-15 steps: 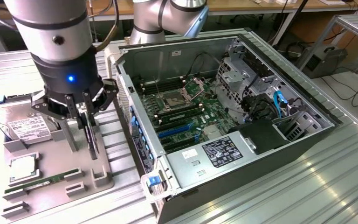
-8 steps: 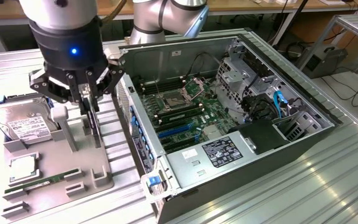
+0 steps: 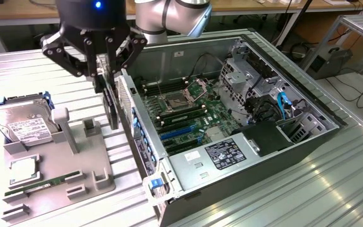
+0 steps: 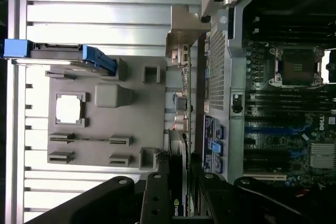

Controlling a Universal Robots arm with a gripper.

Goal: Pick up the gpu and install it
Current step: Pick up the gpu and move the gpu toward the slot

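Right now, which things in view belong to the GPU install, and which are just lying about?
In the job: gripper, shut on the gpu; open computer case.
Lying about: hard drive, RAM stick, square chip, on the grey holder.

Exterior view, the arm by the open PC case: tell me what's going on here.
The robot arm's gripper is closed on the gpu, holding it upright and edge-on just outside the open computer case, beside the grey fixture tray. The card is not in the motherboard yet. The hard drive and RAM stick sit on the tray.
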